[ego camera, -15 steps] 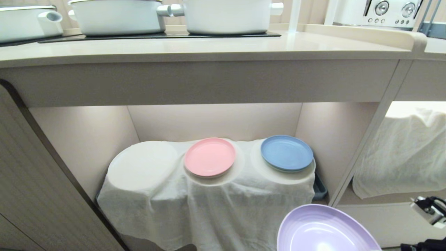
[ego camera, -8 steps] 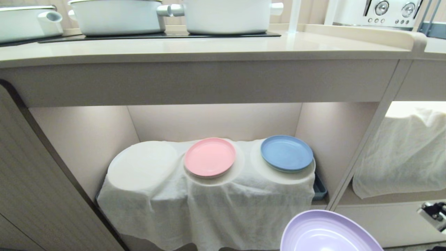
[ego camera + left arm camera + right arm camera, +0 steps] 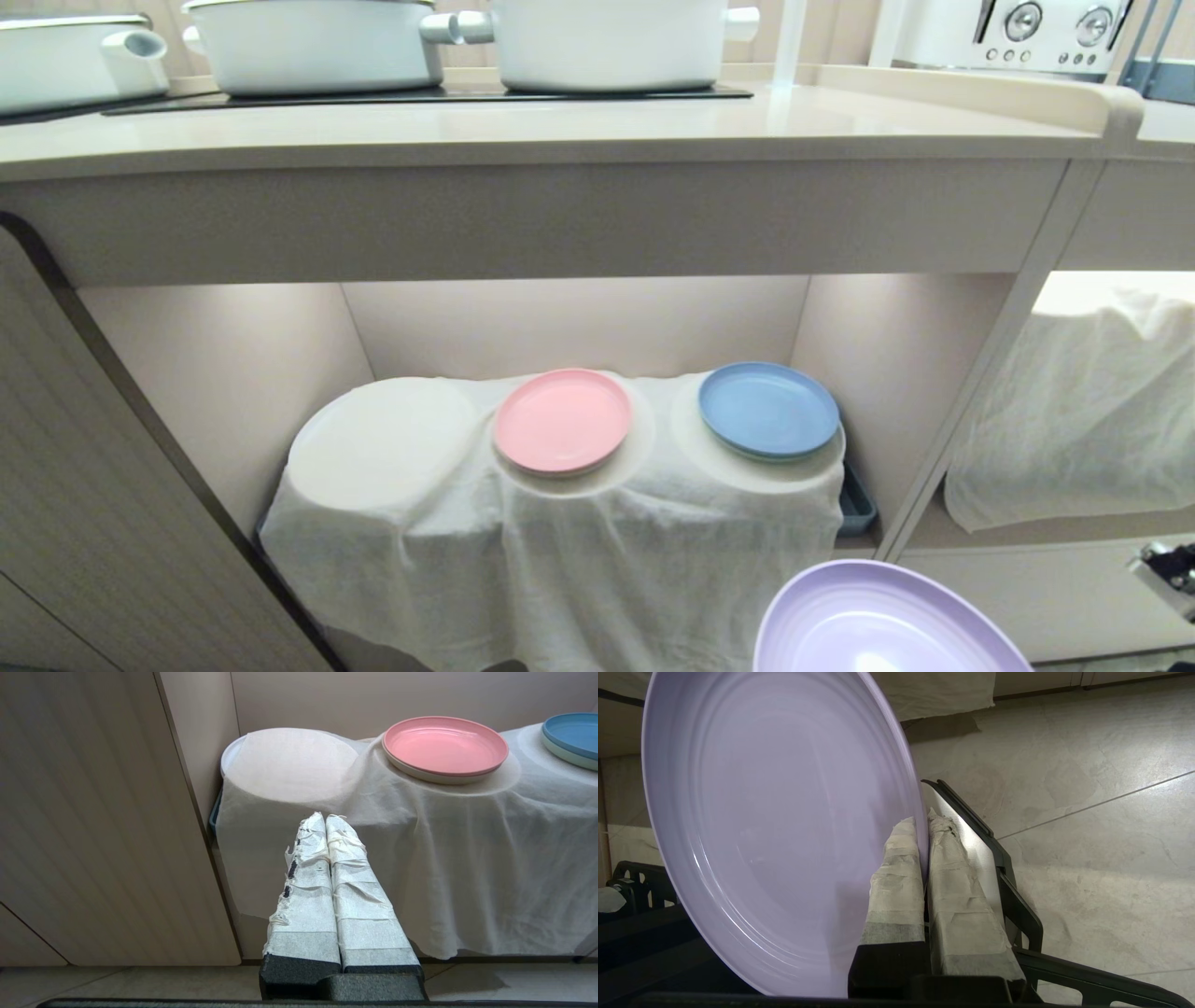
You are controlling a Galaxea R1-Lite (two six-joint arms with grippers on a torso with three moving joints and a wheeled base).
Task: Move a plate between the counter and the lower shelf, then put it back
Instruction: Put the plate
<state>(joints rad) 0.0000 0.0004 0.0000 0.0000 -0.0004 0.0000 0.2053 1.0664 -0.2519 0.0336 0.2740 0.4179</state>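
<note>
The lilac plate (image 3: 878, 621) hangs low at the bottom right of the head view, in front of the lower shelf and below the counter (image 3: 560, 126). In the right wrist view my right gripper (image 3: 923, 823) is shut on the plate (image 3: 775, 826), its taped fingers pinching the rim, one inside and one behind. The gripper itself is out of the head view. My left gripper (image 3: 325, 817) is parked low in front of the cloth-covered shelf, fingers pressed together and empty.
On the shelf a white cloth (image 3: 560, 523) drapes over round stands. A pink plate (image 3: 562, 420) and a blue plate (image 3: 768, 409) lie on two of them; the left stand (image 3: 383, 439) is bare. White pots (image 3: 317, 42) sit on the counter's hob. A cabinet panel (image 3: 103, 504) stands left.
The lilac plate has sunk slightly toward the bottom edge of the head view, and the right arm's hardware at the right edge has dropped with it. The left arm has not moved.
</note>
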